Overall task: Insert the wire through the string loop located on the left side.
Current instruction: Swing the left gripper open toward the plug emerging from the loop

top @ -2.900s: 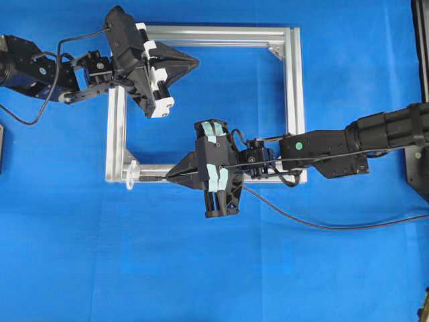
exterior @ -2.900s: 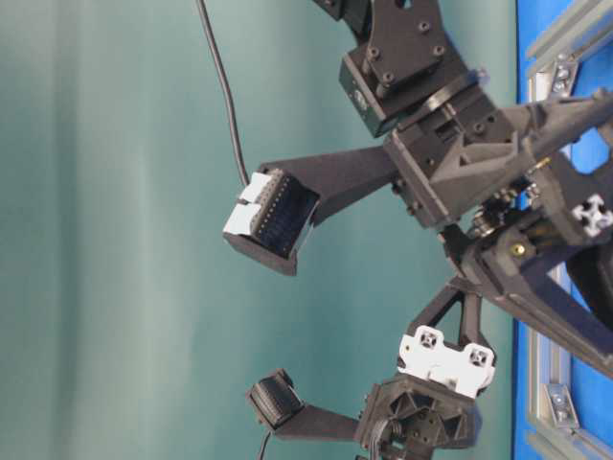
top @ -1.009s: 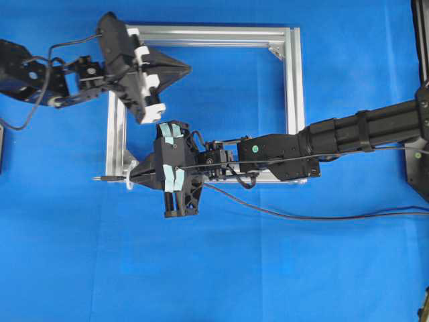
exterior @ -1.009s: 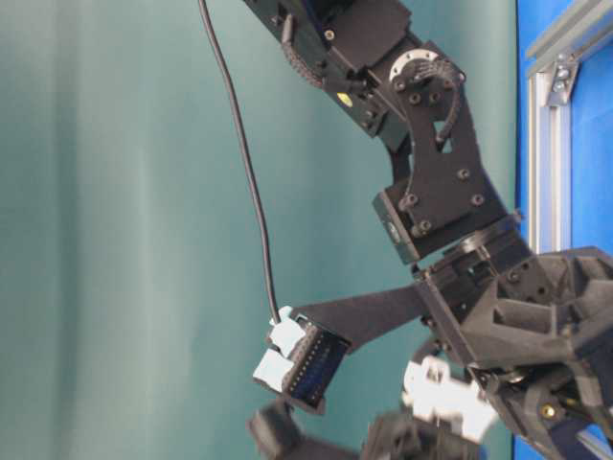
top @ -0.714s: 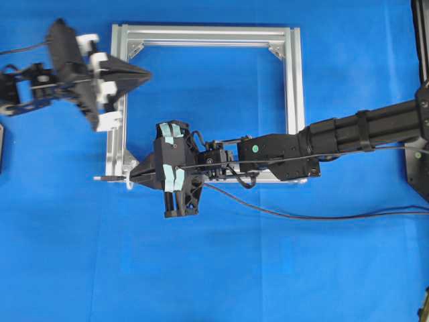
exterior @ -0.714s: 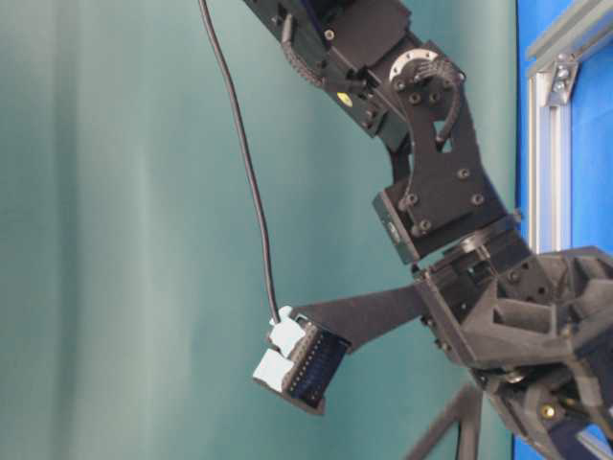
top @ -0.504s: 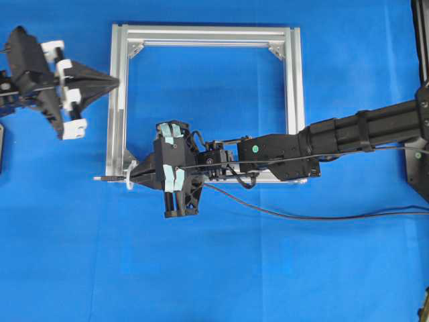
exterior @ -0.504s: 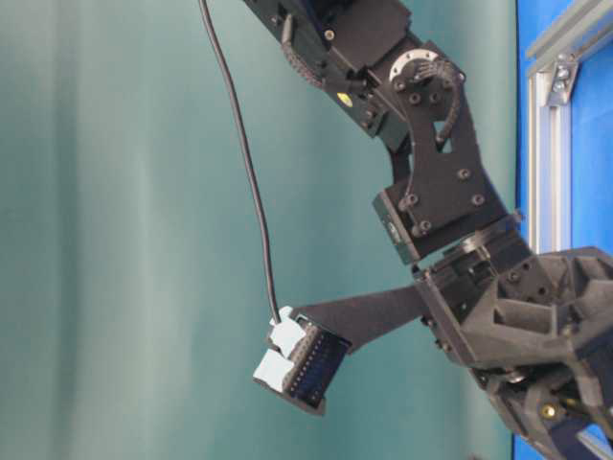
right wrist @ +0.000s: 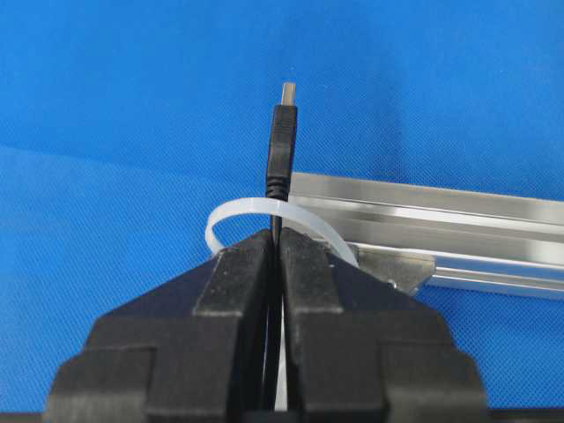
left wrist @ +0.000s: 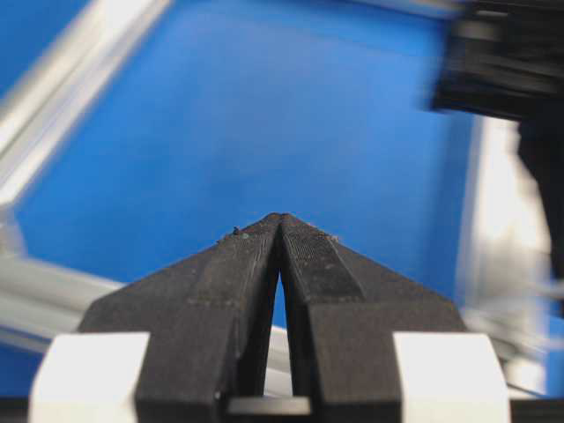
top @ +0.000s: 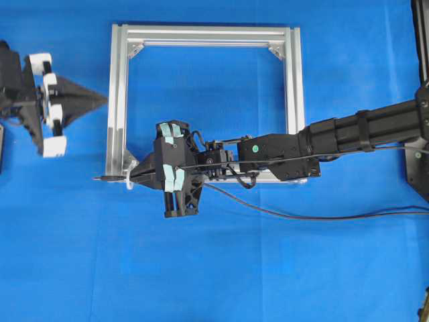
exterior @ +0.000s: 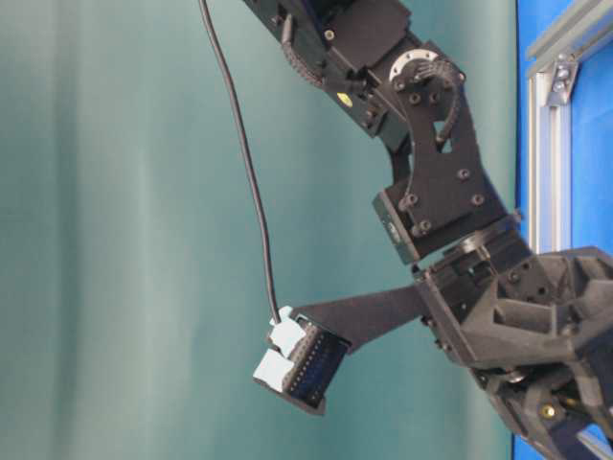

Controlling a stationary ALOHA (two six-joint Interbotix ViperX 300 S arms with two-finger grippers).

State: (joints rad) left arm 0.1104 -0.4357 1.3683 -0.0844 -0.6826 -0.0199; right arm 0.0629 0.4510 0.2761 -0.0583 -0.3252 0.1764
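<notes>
Beyond the jaws, wire (right wrist: 282, 150) passes string loop (right wrist: 231, 213).

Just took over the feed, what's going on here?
The right hand is shut on the wire, and its plug tip pokes out past the string loop at the frame's lower left corner. The left hand is shut, holds nothing and sits off to the frame's left.

A blue cloth (top: 268, 268) covers the table, and a square aluminium frame (top: 293, 100) lies flat on it.
</notes>
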